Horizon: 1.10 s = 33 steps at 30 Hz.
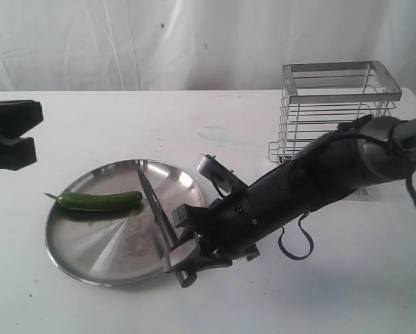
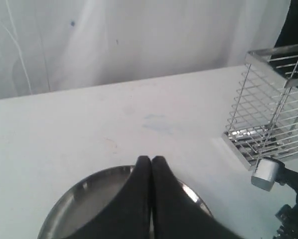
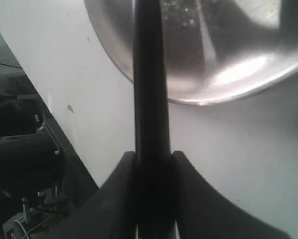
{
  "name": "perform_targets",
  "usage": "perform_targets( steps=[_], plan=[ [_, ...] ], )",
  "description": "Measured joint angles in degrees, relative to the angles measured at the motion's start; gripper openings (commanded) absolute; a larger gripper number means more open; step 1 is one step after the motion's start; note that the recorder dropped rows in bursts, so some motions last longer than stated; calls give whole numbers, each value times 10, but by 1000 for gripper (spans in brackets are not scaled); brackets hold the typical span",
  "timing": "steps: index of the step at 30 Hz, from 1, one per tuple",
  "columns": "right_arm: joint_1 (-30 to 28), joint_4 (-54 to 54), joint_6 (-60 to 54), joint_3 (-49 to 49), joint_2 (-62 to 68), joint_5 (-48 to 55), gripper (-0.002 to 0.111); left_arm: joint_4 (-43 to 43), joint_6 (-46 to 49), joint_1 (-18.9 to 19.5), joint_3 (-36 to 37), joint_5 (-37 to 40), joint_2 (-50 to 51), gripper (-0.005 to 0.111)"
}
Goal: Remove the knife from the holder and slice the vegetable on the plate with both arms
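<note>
Your right gripper [image 1: 180, 245] is clamped on the black handle of the knife [image 1: 154, 205]; in the right wrist view its two fingers [image 3: 118, 199] press that handle [image 3: 151, 119] from both sides, with the rim of the plate [image 3: 223, 92] beyond; the blade reaches in over the plate's right side, its tip pointing at the rim nearest the table's far edge; the blade runs just beside the blunt end of the vegetable [image 1: 100, 200], and you cannot tell whether the two touch; the vegetable is whole and lies across the left half of the plate [image 1: 69, 254], its thin stem at the left rim; the plate sits on the white table [image 1: 347, 292] towards its near left corner; the holder [image 1: 337, 104] stands upright near the far right corner, well apart from the plate, and the right arm [image 1: 312, 177] stretches from in front of it down to the plate's right rim; your left gripper [image 2: 150, 162] has its fingers pressed together with nothing between them; the left arm [image 1: 10, 132] hangs at the table's left edge, clear of the plate.
</note>
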Motion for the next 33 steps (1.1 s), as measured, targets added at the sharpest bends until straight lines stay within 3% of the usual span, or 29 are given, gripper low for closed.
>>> perform_targets(
  steps=[7, 12, 18, 22, 24, 27, 28, 31, 33],
  plan=[
    [0, 21, -3, 0, -52, 112, 0, 0, -96, 0, 0, 35, -43, 0],
    [-7, 96, -27, 0, -63, 144, 0, 0, -126, 0, 0, 44, 5, 0],
    [-25, 132, -36, 0, -63, 144, 0, 0, -27, 0, -13, -21, 138, 0],
    [-29, 132, -37, -1, -68, 144, 0, -1, 121, 0, -112, -127, 159, 0],
    [-45, 99, -33, -37, -80, 144, 0, -1, 210, 20, -202, -186, 161, 0],
    [-51, 50, 28, -79, -101, 121, 0, -1, 183, 69, -239, -121, 163, 0],
    [-45, -1, 65, -87, -108, 78, 0, 0, 169, 89, -233, -57, 172, 0],
    [-35, -130, 129, -87, -111, 15, 0, 0, 196, 112, -173, 113, 211, 0],
    [-35, -177, 142, -87, -111, 4, 0, 5, 181, 114, -123, 165, 236, 0]
  ],
)
